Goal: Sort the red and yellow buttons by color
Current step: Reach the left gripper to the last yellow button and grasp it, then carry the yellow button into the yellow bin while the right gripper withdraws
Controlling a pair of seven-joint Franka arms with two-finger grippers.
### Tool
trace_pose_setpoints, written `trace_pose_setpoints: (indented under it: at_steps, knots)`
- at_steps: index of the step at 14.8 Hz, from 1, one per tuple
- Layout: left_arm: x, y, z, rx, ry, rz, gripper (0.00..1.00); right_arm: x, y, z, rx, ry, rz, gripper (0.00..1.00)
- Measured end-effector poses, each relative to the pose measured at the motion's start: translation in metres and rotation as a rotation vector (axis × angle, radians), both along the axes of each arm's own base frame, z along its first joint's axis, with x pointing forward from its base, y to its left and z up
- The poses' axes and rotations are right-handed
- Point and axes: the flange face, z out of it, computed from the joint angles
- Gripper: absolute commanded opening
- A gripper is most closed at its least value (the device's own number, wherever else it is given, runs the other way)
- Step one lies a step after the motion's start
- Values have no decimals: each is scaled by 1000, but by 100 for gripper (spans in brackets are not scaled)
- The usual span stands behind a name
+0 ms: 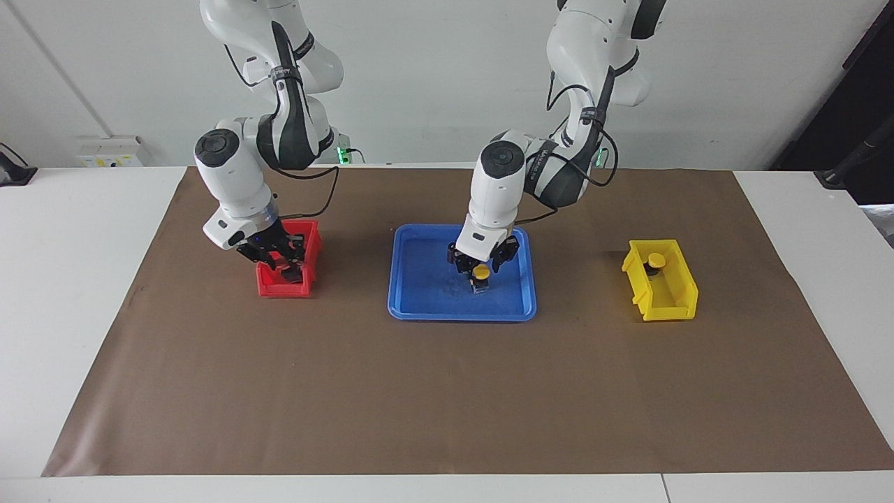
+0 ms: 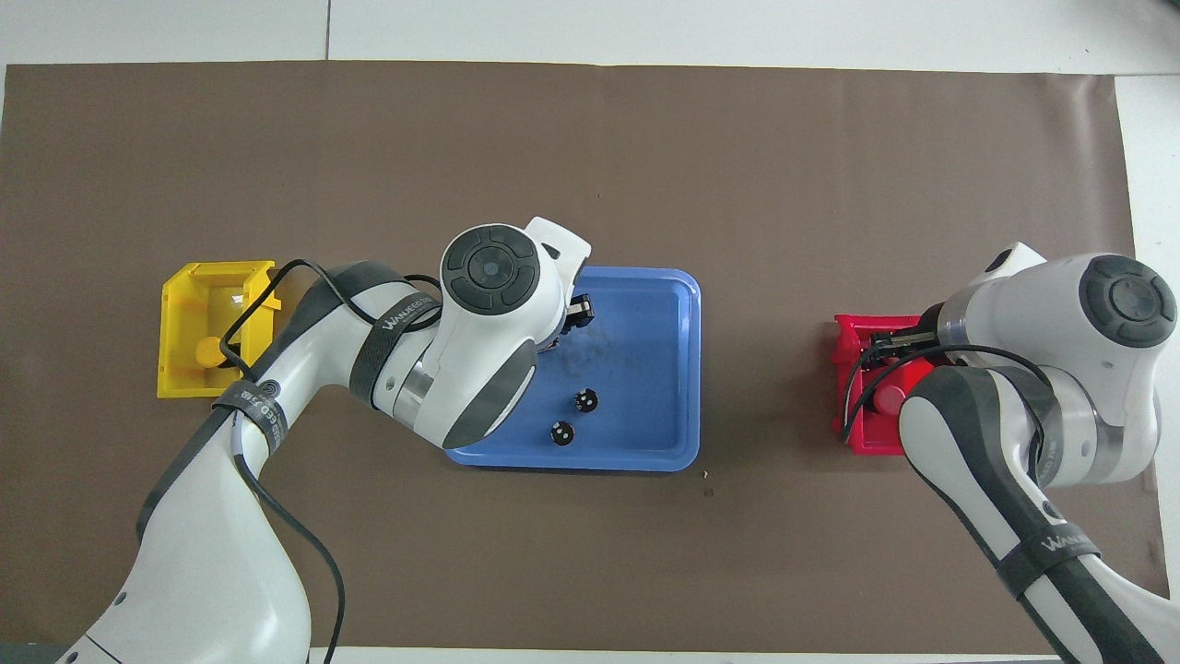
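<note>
The left gripper is closing around a yellow button over the blue tray; the right gripper is hanging inside the red bin, fingers unreadable. 1 yellow button is sitting in the yellow bin.

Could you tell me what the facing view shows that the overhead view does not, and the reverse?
Only the facing view shows the yellow button in the blue tray, at the left gripper; in the overhead view the arm hides it. Only the overhead view shows two small dark cylinders in the tray. Both show the tray, the red bin with the right gripper at it, and the yellow bin holding a second yellow button.
</note>
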Motion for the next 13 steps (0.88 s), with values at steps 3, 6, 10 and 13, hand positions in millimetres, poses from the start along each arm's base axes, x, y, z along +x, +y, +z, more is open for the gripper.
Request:
trace_pose_setpoints:
  at_steps: [3,6,10,13]
  knots:
    - [0,0,-2,-7,-7,48,2,0,1,1,0,0,1,78]
    - [1,0,-1,-8,-8,92,2,6,1,17,0,27,2,93]
    - [24,26,28,33,30,130,1,28,2,78,1,38,3,100]
    - [50,82,80,83,37,82,2,37,-1,134,2,47,-2,100]
